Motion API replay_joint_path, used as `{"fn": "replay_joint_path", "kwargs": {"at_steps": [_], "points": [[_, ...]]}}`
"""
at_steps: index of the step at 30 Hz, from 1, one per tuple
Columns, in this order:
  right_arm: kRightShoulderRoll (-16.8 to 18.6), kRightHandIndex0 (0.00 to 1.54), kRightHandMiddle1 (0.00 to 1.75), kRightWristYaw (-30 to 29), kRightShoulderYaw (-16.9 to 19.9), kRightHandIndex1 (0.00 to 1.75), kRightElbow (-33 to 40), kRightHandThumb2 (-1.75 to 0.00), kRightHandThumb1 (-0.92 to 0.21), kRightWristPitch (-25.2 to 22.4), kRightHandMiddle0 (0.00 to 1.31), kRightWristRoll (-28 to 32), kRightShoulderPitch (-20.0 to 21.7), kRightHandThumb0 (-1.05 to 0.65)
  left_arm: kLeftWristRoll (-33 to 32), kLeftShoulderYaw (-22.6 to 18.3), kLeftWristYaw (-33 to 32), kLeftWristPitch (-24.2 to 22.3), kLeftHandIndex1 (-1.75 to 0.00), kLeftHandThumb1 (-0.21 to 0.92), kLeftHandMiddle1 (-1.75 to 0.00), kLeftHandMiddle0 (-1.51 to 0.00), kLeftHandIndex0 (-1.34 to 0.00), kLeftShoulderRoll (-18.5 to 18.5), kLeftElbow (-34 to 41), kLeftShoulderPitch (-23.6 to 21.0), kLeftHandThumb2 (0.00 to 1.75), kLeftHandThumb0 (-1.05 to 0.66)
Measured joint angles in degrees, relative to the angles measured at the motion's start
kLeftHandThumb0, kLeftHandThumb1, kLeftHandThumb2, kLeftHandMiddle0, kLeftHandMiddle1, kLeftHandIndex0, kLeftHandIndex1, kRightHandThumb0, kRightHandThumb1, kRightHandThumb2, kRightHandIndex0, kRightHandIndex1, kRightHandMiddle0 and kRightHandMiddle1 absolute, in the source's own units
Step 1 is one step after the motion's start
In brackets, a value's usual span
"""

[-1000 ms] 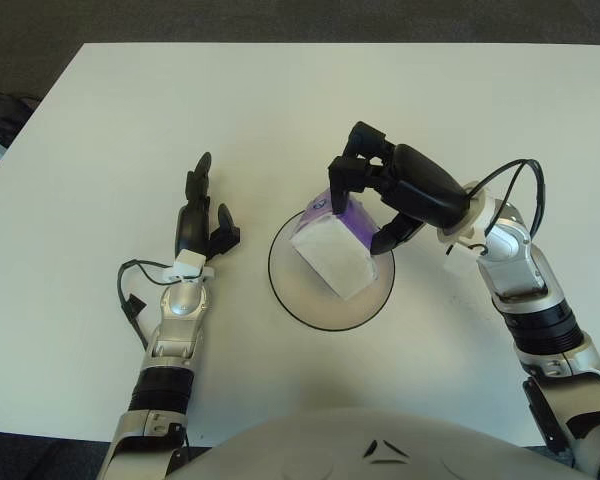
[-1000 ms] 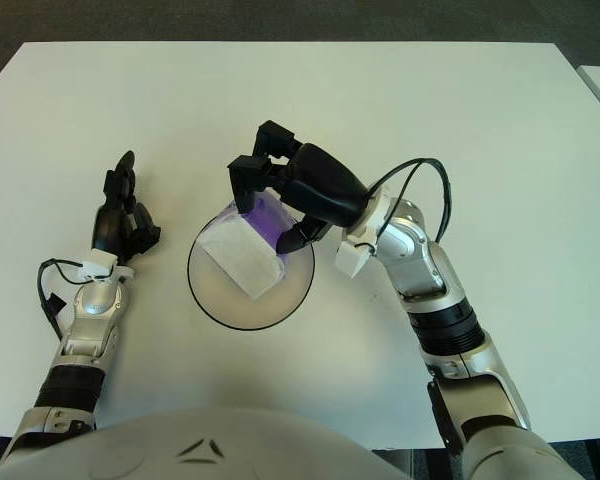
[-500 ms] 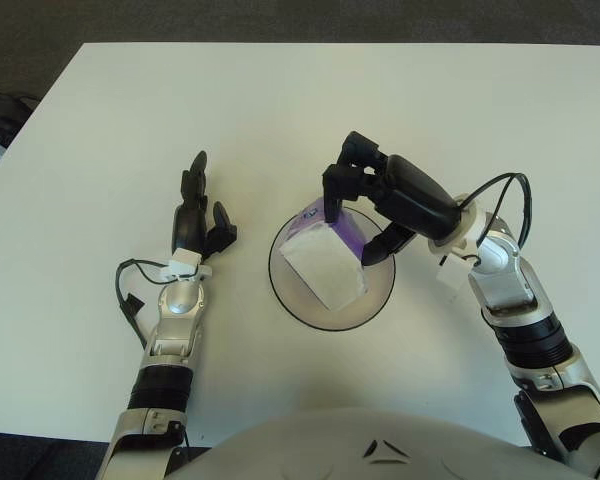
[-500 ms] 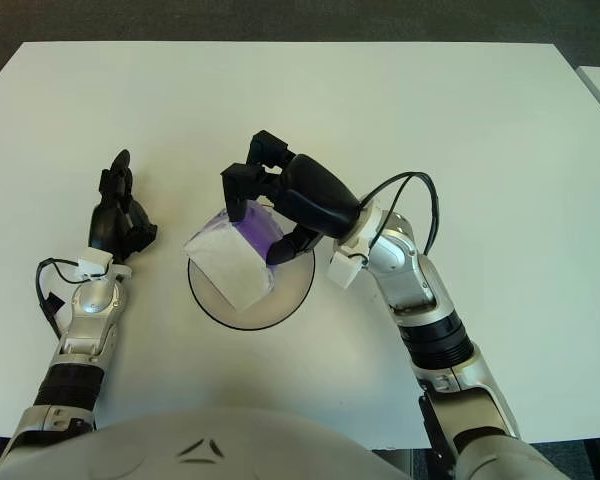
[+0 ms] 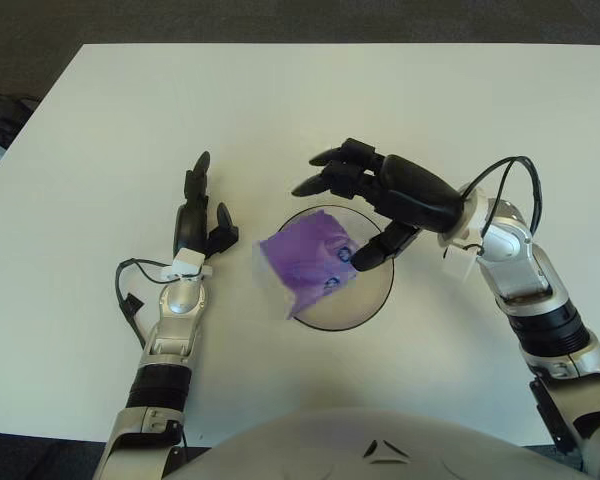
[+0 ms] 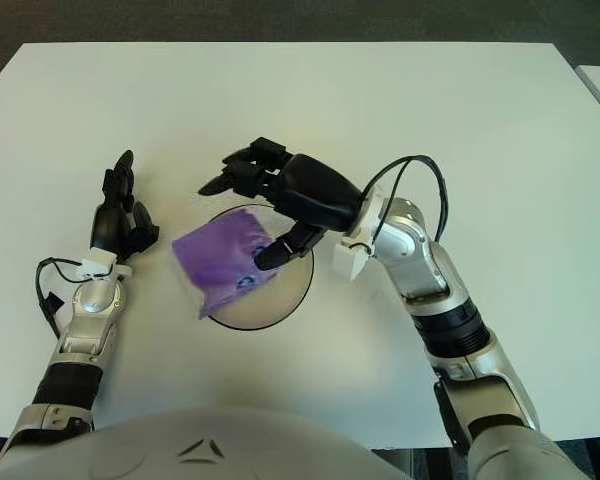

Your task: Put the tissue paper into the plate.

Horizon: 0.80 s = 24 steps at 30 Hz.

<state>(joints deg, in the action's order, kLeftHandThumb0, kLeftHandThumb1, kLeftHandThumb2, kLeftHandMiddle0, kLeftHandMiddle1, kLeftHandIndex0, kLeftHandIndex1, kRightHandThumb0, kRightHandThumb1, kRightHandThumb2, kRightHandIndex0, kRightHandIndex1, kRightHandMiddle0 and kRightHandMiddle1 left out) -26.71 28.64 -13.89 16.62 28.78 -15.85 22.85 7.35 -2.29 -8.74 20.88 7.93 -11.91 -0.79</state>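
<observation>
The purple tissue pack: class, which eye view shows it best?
The left eye view: the purple tissue pack sits nearer the picture's middle, lying in the plate and overhanging its left rim. The right hand is spread open above it. The right eye view shows the same pack, placed further left.

Glossy purple plastic tissue pack (image 5: 310, 262), smooth dark-rimmed plate (image 5: 372, 303) — matt white table (image 5: 280, 100)

white table (image 5: 400, 90), dark grey floor (image 5: 280, 20)
</observation>
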Motion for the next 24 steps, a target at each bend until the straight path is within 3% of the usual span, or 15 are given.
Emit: {"fn": "replay_joint_path", "kwargs": {"at_steps": [24], "points": [[-3.8, 0.00, 0.00, 3.6, 0.6, 0.00, -1.3, -0.52, -0.92, 0.4, 0.00, 0.3, 3.3, -1.05, -0.4, 0.0, 0.6, 0.2, -0.36, 0.92, -0.01, -0.14, 0.00, 0.3, -0.5, -0.2, 1.02, -0.83]]}}
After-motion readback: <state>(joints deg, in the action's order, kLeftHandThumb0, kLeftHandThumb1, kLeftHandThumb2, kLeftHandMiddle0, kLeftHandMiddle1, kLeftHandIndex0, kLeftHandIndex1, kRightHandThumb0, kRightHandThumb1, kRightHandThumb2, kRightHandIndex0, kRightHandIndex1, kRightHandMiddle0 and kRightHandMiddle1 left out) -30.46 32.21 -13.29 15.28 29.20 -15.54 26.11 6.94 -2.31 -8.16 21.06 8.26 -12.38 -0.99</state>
